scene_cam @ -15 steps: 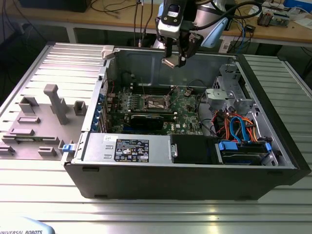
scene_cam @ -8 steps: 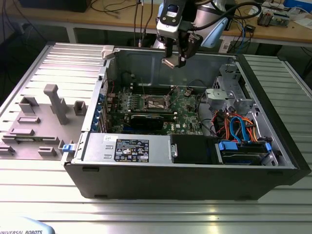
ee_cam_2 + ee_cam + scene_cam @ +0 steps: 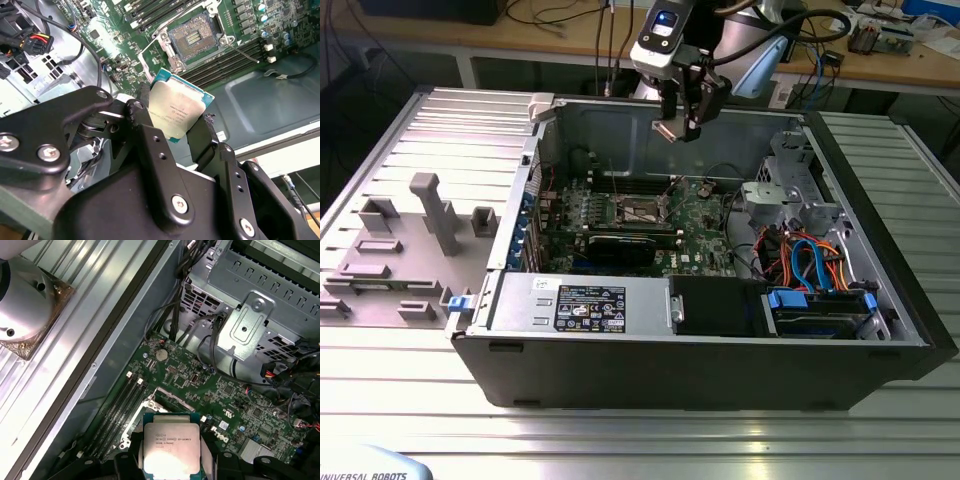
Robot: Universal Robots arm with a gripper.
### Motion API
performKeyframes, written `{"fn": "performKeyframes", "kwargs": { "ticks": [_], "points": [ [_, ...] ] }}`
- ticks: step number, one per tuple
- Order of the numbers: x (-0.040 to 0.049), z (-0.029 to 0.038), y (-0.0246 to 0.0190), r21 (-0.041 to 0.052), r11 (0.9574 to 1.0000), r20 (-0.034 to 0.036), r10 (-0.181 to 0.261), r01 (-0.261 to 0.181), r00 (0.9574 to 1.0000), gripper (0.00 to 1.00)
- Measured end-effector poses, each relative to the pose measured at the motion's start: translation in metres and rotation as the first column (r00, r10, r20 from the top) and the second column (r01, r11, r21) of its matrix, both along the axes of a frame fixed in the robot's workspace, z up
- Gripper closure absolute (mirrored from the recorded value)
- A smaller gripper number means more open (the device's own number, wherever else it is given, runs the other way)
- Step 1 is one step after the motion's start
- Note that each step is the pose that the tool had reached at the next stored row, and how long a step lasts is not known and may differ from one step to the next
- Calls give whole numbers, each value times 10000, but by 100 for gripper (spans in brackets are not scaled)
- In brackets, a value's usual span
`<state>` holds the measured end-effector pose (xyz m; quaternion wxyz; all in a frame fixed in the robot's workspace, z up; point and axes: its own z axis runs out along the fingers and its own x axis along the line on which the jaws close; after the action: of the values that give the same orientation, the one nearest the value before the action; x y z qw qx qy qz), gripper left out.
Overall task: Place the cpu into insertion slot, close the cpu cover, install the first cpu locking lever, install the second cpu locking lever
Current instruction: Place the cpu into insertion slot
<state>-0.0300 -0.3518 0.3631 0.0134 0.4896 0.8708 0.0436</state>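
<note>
End effector [image 3: 682, 122] hangs high above the insertion slot [image 3: 192, 37], its black fingers closed on opposite edges of the cpu [image 3: 177, 112]. The chip's silver-grey top is visible in both wrist views. Below the chip, the slot's dark centre lies uncovered on the green motherboard [image 3: 200, 385].

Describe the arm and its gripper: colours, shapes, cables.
The arm is rounded silver-grey tubing, with a black cable looping beside it. Its wrist carries a white-and-black housing with a blue light. The gripper is matte black: angular linked bars joined by silver screws, ending in two slim fingers.
</note>
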Motion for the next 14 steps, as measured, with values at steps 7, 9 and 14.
{"fn": "performKeyframes", "kwargs": {
  "ticks": [7,9,14],
  "points": [
    [0,0,0,0,10000,0,-53,53,10000,46],
    [0,0,0,0,10000,0,-61,61,10000,46],
    [0,0,0,0,10000,0,-95,95,10000,46]
  ]
}}
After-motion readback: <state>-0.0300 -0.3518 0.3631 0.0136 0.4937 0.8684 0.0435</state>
